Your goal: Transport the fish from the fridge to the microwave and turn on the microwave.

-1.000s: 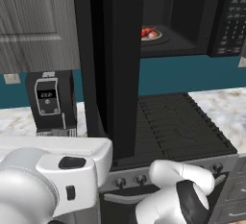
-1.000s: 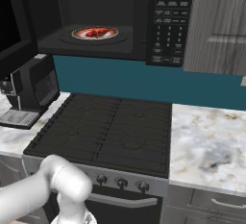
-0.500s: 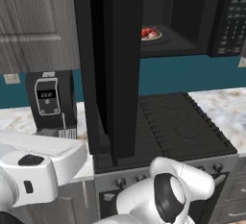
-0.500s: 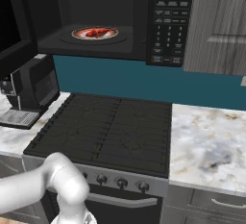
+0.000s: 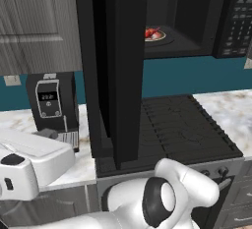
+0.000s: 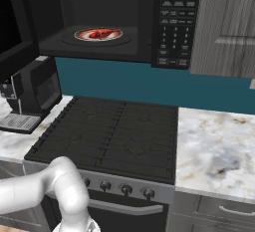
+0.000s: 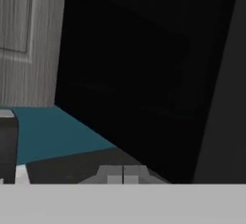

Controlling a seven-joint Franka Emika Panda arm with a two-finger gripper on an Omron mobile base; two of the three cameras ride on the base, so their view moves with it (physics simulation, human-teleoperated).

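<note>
While the small two-finger claw (image 7: pixel 123 174) is sitting clenched with nothing between its pale tips, it is facing the broad, flat, glossy black microwave door (image 7: pixel 144 83) from low in front of it, so the step in hand appears to be swinging that door shut before starting the oven. Doing this well is likely a matter of pressing the closed tips flat against the door's outer face near its free edge, far from the hinge, and following the arc smoothly so the tips are not sliding off the slick surface.

Beyond the claw, the wide black boxy microwave (image 6: pixel 144 42) is standing open above the matte black ridged stovetop (image 6: pixel 114 136), its tall door (image 5: pixel 120 71) projecting outward. Inside, the small bright red-orange fish (image 6: pixel 101 33) is lying on a round plate (image 6: pixel 84 35) on the dark cavity floor. To the right, the button keypad panel (image 6: pixel 173 32) is waiting untouched. Speckled marble-like counter (image 6: pixel 214 151) is flanking the stove, with a boxy black coffee machine (image 5: pixel 51 107) on the left
</note>
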